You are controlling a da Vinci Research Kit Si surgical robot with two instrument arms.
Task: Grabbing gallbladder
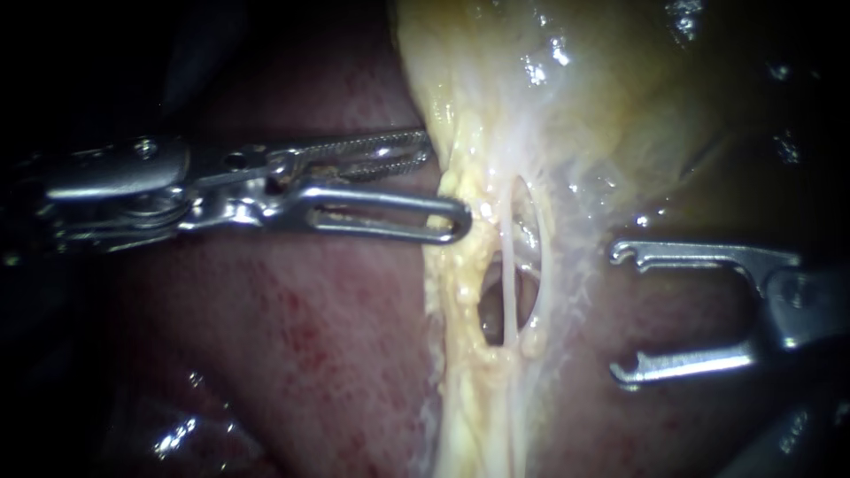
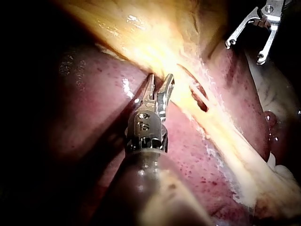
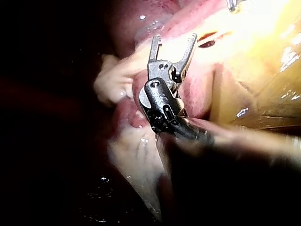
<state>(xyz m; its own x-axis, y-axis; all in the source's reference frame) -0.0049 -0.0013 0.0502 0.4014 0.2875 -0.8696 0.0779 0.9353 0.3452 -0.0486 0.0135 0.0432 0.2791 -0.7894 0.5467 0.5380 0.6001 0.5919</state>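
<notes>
**Yellow-green gallbladder (image 1: 620,97) not held, both claws spread**

Yellow-green and wet, the gallbladder fills the upper centre and upper right of the endoscope view. From it a pale yellow band of tissue (image 1: 460,354) runs toward the near edge over the dark red liver (image 1: 292,336). Midway along the band is an opening (image 1: 490,317), crossed lengthwise by thin pale strands (image 1: 512,283).

The left instrument (image 1: 447,184) reaches in from the left, level with the liver surface. Its claw stands apart: the toothed upper half meets the band's left edge just below the gallbladder, and the slotted lower half lies with its tip over that edge. Red liver shows in the gap between the halves, and nothing is pinched. In the left wrist view the same instrument (image 2: 160,84) has its tips at the border of the yellow tissue (image 2: 141,37), with the liver (image 2: 84,94) beside and under it.

The right instrument (image 1: 622,312) comes in from the right. Its two hooked prongs are spread wide and hold nothing, well clear of the band's right side and level with the opening. The right wrist view shows this instrument (image 3: 175,37) with the prongs just as wide apart.
</notes>
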